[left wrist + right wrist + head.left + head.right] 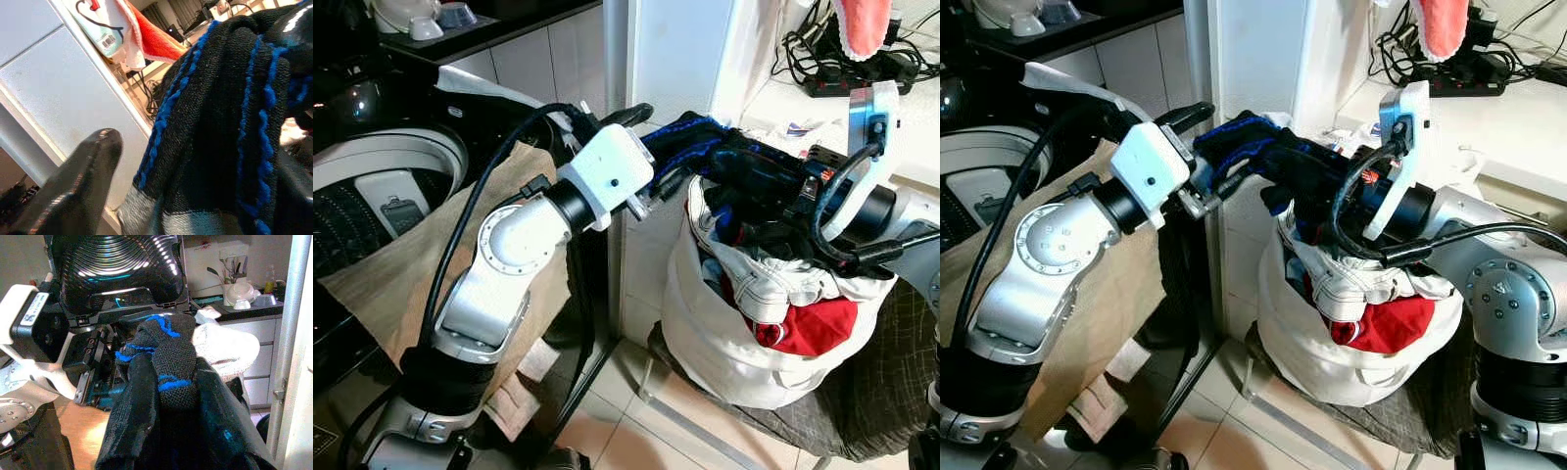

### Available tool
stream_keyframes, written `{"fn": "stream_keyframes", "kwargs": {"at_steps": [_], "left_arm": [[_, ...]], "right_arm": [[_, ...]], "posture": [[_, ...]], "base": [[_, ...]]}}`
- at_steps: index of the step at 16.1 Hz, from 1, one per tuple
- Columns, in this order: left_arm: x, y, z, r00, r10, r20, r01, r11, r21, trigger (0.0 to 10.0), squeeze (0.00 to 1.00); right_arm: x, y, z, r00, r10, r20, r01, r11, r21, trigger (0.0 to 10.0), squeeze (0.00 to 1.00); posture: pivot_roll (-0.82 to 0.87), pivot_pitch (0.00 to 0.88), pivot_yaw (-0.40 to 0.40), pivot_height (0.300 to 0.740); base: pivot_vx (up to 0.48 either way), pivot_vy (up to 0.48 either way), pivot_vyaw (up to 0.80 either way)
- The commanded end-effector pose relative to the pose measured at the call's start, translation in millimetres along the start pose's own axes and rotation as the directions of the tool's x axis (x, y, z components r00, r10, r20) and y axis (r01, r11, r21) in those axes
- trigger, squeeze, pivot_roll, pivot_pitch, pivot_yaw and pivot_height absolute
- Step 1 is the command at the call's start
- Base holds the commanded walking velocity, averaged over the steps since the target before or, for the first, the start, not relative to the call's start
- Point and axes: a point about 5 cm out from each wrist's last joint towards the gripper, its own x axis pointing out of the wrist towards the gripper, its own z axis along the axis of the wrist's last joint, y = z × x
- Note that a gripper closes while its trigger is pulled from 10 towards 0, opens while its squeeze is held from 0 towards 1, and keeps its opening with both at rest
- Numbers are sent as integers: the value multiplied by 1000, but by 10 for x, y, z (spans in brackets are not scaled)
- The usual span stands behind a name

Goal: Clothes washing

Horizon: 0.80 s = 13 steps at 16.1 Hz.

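Above white laundry bag [724, 343] | left tool [641, 162] open around, right tool [1322, 181] grips black-blue knit garment [1253, 142]

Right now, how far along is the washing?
Early. Nothing visibly loaded: no clothes can be seen in the washer drum. In hand: only the right gripper is shut on a black knit with blue trim above the white laundry bag. Left: the bag's red and white garments.
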Motion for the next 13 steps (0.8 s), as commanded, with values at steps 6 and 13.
{"fn": "stream_keyframes", "kwargs": {"at_steps": [6,13], "left_arm": [[-4,3,9,1000,-1,6,1,999,-45,0,0],[-19,1,-13,1000,-13,-6,13,998,-58,0,0]], "right_arm": [[-7,7,-5,1000,7,1,-7,1000,12,0,0],[0,-6,-36,1000,-2,-1,2,1000,23,0,0]], "posture": [[-32,0,15,740],[-30,0,18,740]], "base": [[0,0,0],[0,0,0]]}}
